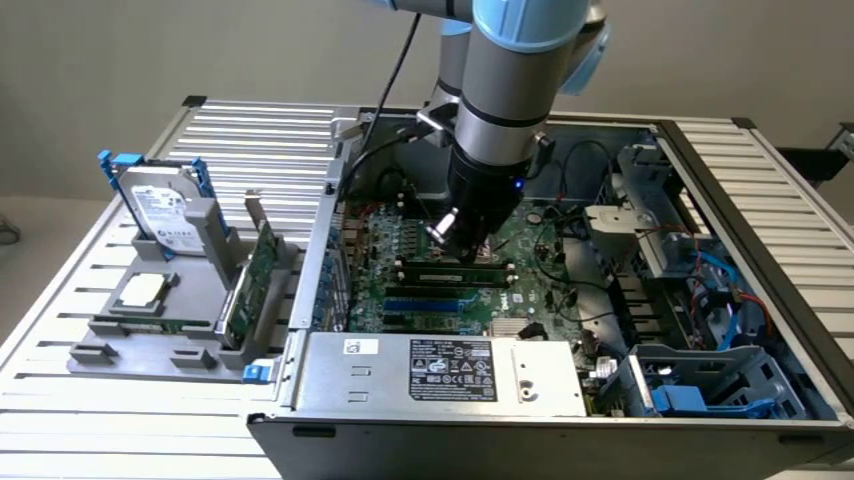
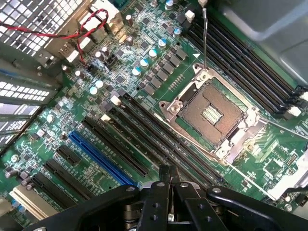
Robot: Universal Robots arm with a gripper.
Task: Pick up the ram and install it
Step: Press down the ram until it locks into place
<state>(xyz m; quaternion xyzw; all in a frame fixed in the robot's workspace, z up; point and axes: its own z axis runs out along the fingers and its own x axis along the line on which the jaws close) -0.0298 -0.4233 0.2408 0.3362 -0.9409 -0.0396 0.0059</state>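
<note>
The ram point(image 1: 451, 268) looks like a long narrow green stick with dark chips, standing on edge among the black memory slots point(image 2: 159, 144) of the motherboard point(image 1: 534, 285). My gripper point(image 1: 461, 240) hangs inside the open computer case, its tips just above the stick. In the wrist view my gripper point(image 2: 169, 174) is shut, its two thin fingers pressed together with nothing between them, right over the black slots. Whether the tips touch the stick I cannot tell. The empty processor socket point(image 2: 211, 113) lies just beyond the slots.
Outside the case, at the exterior view's left, a grey tray point(image 1: 100, 350) carries a hard drive with blue rails point(image 1: 160, 210), a green expansion card point(image 1: 254, 285) and a narrow green strip point(image 1: 147, 325). The power supply point(image 1: 441, 375) and drive cage point(image 1: 694, 385) sit at the case's front.
</note>
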